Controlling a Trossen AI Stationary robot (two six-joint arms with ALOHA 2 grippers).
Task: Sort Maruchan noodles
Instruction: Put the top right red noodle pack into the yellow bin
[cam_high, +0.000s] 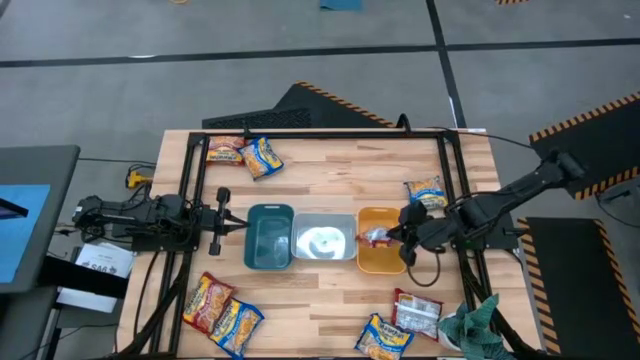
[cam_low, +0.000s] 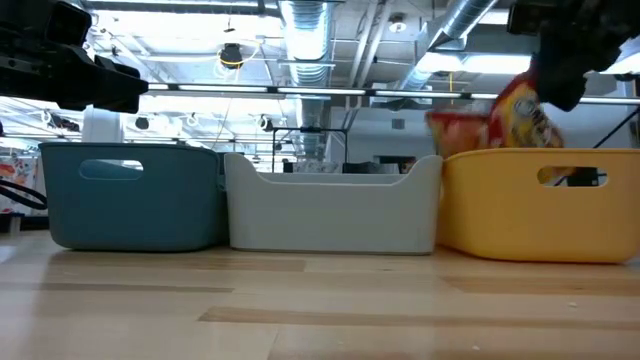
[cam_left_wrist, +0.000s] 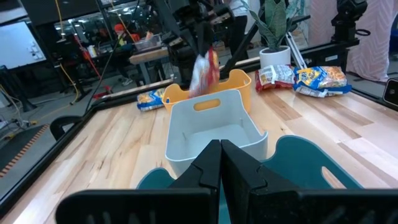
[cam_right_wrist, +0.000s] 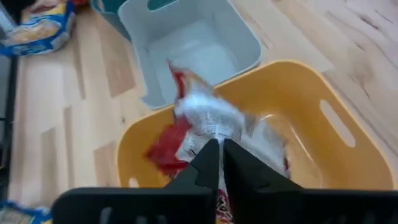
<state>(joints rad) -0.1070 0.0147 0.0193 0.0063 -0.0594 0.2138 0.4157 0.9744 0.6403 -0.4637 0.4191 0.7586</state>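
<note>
— Any legible text, labels, numbers?
— None. Print on the ramen packets (cam_high: 260, 156) is too small; the white paper sheet (cam_high: 104, 260) by the table shows unreadable lines.

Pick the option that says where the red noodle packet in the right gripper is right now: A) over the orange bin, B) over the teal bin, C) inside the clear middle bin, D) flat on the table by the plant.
A: the right gripper holds the red packet above the orange bin, and the right wrist view shows the packet hanging over that bin's opening.
</note>
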